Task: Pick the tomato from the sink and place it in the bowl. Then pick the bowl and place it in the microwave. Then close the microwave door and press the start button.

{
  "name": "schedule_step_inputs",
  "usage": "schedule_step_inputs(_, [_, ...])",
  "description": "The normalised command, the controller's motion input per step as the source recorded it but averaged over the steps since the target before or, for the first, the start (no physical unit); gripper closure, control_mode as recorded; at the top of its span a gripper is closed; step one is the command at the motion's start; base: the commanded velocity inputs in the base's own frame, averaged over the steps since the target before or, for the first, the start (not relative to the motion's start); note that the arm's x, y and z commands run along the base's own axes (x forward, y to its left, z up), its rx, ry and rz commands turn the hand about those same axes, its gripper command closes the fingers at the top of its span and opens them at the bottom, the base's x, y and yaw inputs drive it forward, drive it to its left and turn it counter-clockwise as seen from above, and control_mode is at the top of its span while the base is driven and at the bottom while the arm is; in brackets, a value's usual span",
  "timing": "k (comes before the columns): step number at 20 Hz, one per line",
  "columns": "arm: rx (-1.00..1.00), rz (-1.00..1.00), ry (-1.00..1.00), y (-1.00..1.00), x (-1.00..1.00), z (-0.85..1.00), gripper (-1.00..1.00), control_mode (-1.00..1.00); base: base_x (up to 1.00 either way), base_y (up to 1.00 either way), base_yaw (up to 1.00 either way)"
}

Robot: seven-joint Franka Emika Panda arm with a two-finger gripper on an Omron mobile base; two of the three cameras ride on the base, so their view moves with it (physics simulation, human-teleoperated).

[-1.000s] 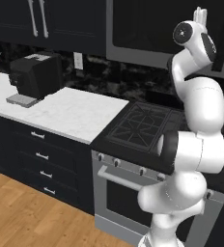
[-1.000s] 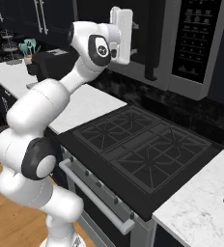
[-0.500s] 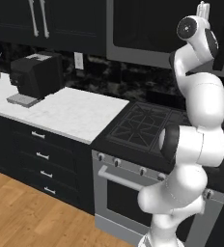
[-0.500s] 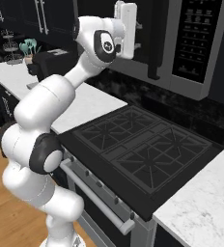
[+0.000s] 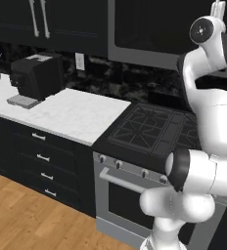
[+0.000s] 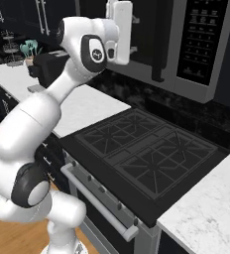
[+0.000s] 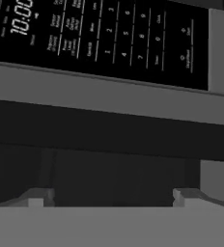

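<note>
**Hand up at the microwave, keypad off to one side**

From my seat, the nearest thing is the gripper [image 7: 113, 197]: in the hand view its two finger tips stand far apart with only dark panel between them, so I read it as wide open and holding nothing. Just past the tips runs a dark band, then a grey strip, and beyond that the microwave's control panel [image 7: 104, 41], rolled on its side in this view, with a clock readout in the corner.

In the right base view the hand [image 6: 121, 31] is raised in front of the microwave door [image 6: 145, 34], which lies flush and looks closed. The microwave [image 6: 196, 49] hangs above the stove [image 6: 142, 154], and its keypad sits at the end of the box away from the hand, on the far side of the door handle [image 6: 159, 44].

So the move I judge next, pressing start, turns on that offset: the keypad lies sideways along the microwave's front from the hand. I cannot make out which key is start.
</note>
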Motion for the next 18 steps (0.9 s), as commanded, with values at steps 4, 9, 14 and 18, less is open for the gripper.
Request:
schedule_step_inputs(4, [-0.06, 0.01, 0.13, 0.14, -1.0, 0.31, -1.0, -1.0, 0.0, 0.0, 0.0])
schedule_step_inputs(9, [-0.2, 0.02, 0.26, 0.03, -0.95, 0.08, -1.0, -1.0, 0.0, 0.0, 0.0])
schedule_step_inputs(14, [-0.27, 0.13, 0.34, 0.0, -0.98, 0.0, -1.0, -1.0, 0.0, 0.0, 0.0])
schedule_step_inputs(18, [-0.34, 0.22, 0.42, 0.1, -0.91, -0.26, -1.0, -1.0, 0.0, 0.0, 0.0])
